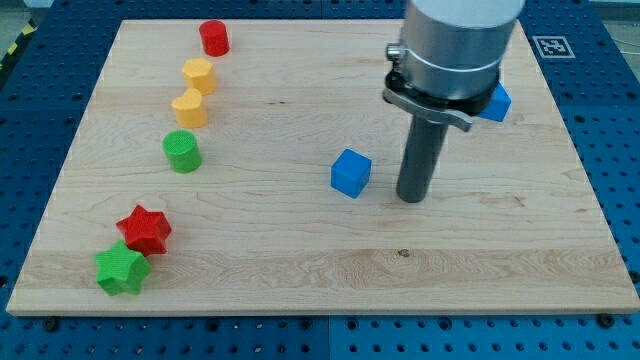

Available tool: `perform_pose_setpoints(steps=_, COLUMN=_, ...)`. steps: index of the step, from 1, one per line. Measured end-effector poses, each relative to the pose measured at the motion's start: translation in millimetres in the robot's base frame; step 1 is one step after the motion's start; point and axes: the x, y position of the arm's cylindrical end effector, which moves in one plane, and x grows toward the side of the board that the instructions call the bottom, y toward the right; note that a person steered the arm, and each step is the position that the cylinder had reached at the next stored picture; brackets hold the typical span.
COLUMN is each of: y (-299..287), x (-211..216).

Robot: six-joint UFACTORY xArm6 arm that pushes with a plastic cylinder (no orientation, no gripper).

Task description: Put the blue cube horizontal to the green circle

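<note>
I have no claw on this rig, so nothing opens, closes or holds; my tip [412, 199] is a bare rod resting on the wooden board [300, 270], touching no block.

The blue cube [351, 172] sits just to the view's left of my tip and slightly toward the view's top, near but apart. The green circle [182, 151] is well off to the view's left of my tip, a little higher in the view than the cube. So I judge the cube needs only a small nudge toward the view's top to line up horizontally with it.

The trouble is my position: I am on the cube's right flank, not below it. If I push from here, the cube slides leftward rather than upward, and an off-centre contact on its corner would likely spin it or let it slip off the rod.

To get beneath it I must go round, and a tight arc could clip the cube's near corner.

A second blue block [497, 103] lies toward the view's top and right of my tip, partly hidden behind the arm housing; I cannot make out its shape. Above the circle in the view stand two yellow blocks [194, 92], a red cylinder [214, 38], and lower down a red star [145, 229] and green star [122, 268], all well away unless I overshoot leftward.
</note>
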Motion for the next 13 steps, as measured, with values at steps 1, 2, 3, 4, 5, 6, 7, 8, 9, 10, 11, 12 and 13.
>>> perform_pose_setpoints(steps=1, y=1, x=0)
perform_pose_setpoints(steps=2, y=-15, x=-10)
perform_pose_setpoints(steps=3, y=-41, x=-35)
perform_pose_setpoints(steps=4, y=-62, x=-60)
perform_pose_setpoints(steps=5, y=-82, x=-65)
perform_pose_setpoints(steps=6, y=-98, x=-65)
perform_pose_setpoints(steps=7, y=-103, x=-65)
perform_pose_setpoints(steps=8, y=-103, x=-65)
perform_pose_setpoints(steps=9, y=-95, x=-65)
perform_pose_setpoints(steps=10, y=-59, x=-65)
perform_pose_setpoints(steps=11, y=-38, x=-62)
perform_pose_setpoints(steps=12, y=-36, x=-55)
perform_pose_setpoints(steps=13, y=-39, x=-54)
